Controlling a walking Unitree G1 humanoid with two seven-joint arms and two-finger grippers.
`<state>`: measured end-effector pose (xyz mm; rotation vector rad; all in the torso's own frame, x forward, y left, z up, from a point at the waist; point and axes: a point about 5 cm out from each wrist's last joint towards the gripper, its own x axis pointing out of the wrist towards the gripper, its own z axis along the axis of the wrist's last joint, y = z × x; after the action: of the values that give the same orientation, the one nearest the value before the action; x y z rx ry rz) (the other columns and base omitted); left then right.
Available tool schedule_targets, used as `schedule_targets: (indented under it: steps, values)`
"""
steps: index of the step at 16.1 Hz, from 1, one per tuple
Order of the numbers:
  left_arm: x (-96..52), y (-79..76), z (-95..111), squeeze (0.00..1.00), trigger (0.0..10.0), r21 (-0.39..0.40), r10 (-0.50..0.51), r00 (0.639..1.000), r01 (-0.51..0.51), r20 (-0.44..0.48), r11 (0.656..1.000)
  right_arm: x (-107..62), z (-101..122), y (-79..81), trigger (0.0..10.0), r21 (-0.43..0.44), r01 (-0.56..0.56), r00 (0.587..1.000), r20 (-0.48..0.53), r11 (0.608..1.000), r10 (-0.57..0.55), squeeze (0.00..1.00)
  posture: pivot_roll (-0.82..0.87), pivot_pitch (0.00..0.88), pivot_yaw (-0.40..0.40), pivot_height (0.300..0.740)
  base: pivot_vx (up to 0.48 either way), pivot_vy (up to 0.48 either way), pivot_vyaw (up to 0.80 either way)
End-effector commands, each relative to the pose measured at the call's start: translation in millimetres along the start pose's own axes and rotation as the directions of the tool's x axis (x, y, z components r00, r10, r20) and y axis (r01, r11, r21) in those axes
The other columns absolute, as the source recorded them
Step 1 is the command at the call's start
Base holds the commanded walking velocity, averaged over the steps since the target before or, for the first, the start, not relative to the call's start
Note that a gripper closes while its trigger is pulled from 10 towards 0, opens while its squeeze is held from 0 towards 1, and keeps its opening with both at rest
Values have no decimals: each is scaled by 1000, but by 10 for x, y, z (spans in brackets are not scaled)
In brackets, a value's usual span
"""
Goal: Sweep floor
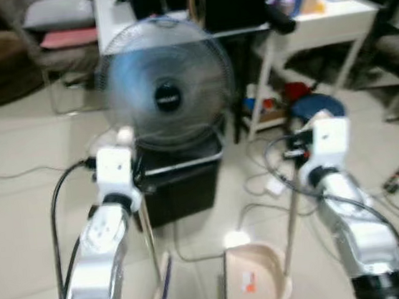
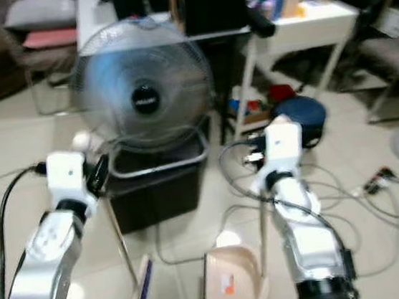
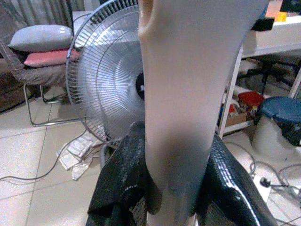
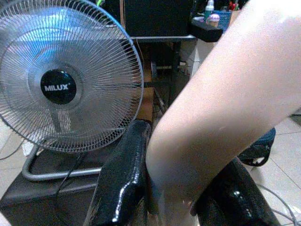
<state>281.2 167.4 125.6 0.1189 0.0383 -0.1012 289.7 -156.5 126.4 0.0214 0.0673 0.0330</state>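
Our left gripper (image 3: 171, 188) clamps the smooth beige broom handle (image 3: 188, 94); our right gripper (image 4: 174, 188) clamps the dustpan handle (image 4: 225, 94).

One fan (image 1: 166, 83) stands on one black box (image 1: 180, 184). One broom (image 1: 160, 290) and one dustpan (image 1: 253, 280) are near on the floor. Two grippers: the left gripper (image 3: 164, 188) and the right gripper (image 4: 174, 188). One white desk (image 1: 336, 18) is far right, and one chair (image 1: 57, 36) far left carries two cushions.

Pale tiled floor (image 1: 12, 149), fan (image 1: 166, 85), white table (image 1: 329, 19) behind.
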Motion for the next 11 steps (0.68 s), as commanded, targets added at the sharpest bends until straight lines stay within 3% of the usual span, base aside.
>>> schedule_targets:
  steps: [1, 8, 11]
  values:
    - [32, -18, 121, 0, 10000, 11, 2, 999, -2, 47, 1000, -13, 137, -7, 10000, 34, -5, 998, 66, 999, 3, 0, -90, 8, 1, 740, 0, -461, 0]
    - [16, -16, 116, 0, 10000, 9, 1, 999, -2, 38, 1000, -22, 132, 71, 10000, -30, -62, 997, 53, 998, 64, 0, -87, 14, 0, 740, 0, -461, 0]
    - [15, -11, 116, 0, 10000, 15, 1, 999, -2, 37, 1000, -18, 136, 94, 10000, -36, -80, 995, 53, 996, 82, 0, -86, 12, 0, 740, 0, -460, 800]
